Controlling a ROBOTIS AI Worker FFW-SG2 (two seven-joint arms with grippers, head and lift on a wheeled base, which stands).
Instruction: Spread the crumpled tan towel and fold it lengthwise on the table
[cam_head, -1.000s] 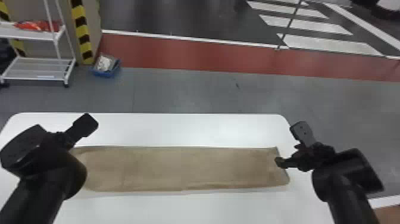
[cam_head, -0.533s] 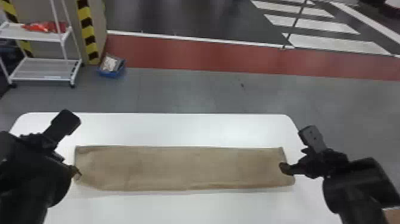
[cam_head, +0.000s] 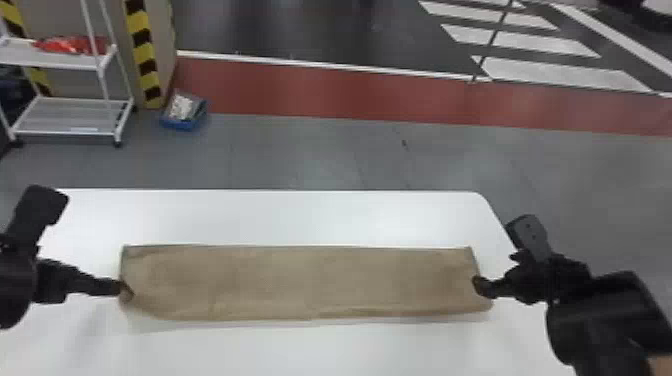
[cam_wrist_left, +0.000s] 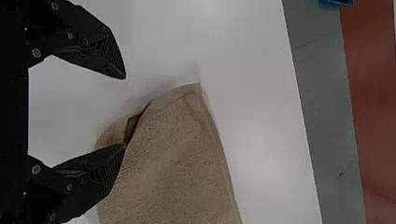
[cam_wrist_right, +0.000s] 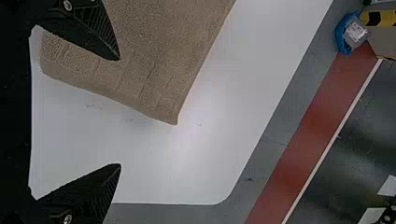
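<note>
The left fingers (cam_wrist_left: 95, 175) are standing apart, one meeting the towel (cam_head: 300, 280) at its buckled end, perhaps for straightening it; the right fingers (cam_wrist_right: 95, 30) are also gaping, empty, at the opposite end. The towel is lying lengthwise across the worktop (cam_head: 300, 217), seemingly folded.

The tan towel (cam_head: 300, 280) is cloth, matt and slightly rough, with a fine nap, faintly ribbed bands and a flatter, smoother hem. Under it the table (cam_head: 275, 215) looks smooth and hard, with a soft sheen. The left hand (cam_head: 87, 244) and right hand (cam_head: 500, 256) are matt black, their fingers (cam_wrist_left: 110, 56) finely ridged, the screw heads (cam_wrist_left: 36, 53) bare, shiny metal. Beyond, the blue bin (cam_head: 182, 125) looks like plastic, the cart (cam_head: 65, 132) like painted metal; the grey floor (cam_head: 300, 160) is dull, the dark floor (cam_head: 300, 30) glossier.
</note>
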